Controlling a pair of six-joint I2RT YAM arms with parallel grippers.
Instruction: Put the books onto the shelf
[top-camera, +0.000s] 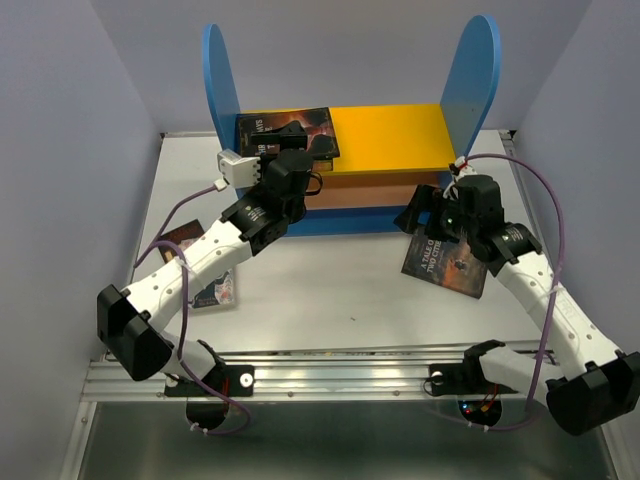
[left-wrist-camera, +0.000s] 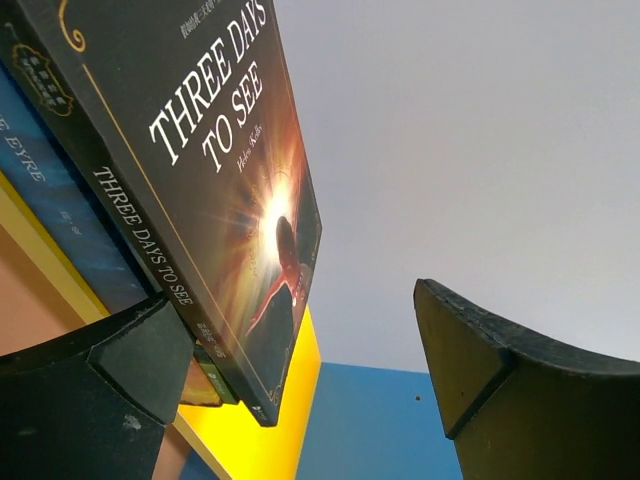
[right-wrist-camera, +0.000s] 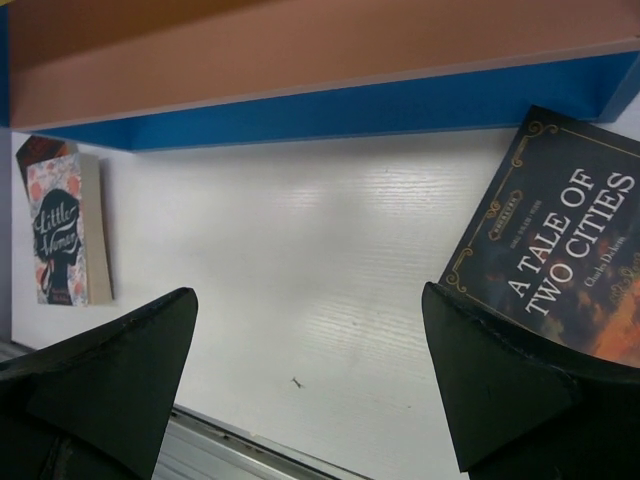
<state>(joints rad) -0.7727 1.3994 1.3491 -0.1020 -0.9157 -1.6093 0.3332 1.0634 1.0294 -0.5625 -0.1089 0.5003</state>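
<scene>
From above, the shelf (top-camera: 222, 75) stands at the far side of the table (top-camera: 330, 290), its two blue side panels upright and a yellow top board (top-camera: 395, 140) between them. The Three Days to See book (top-camera: 300, 130) lies flat on the left end of that board. The left gripper (top-camera: 268, 150) reaches up to the near edge of this book. From this angle I cannot tell how its fingers stand. The right gripper (top-camera: 425, 212) hangs low in front of the right end of the shelf, over the far corner of the Tale of Two Cities book (top-camera: 445, 265). That book lies flat on the table, partly under the arm. Left of the shelf, partly hidden by the left arm, a far book (top-camera: 183, 236) and a near book (top-camera: 218, 290) lie on the table.

The left wrist view shows the left gripper (left-wrist-camera: 300, 310) spread wide, with nothing between its fingers (left-wrist-camera: 520, 390). The Three Days to See book (left-wrist-camera: 230, 170) sits just beside the left finger. It rests on a blue Jane Eyre book (left-wrist-camera: 70, 220), which lies on the yellow top board (left-wrist-camera: 285, 420).

The right wrist view shows the right gripper (right-wrist-camera: 310, 295) spread wide too, holding nothing, above bare table (right-wrist-camera: 300, 240). The Tale of Two Cities book (right-wrist-camera: 560, 240) lies by the right finger, close to the shelf's blue base (right-wrist-camera: 350, 112). A Little Women book (right-wrist-camera: 60, 235) lies flat well off to the left.
</scene>
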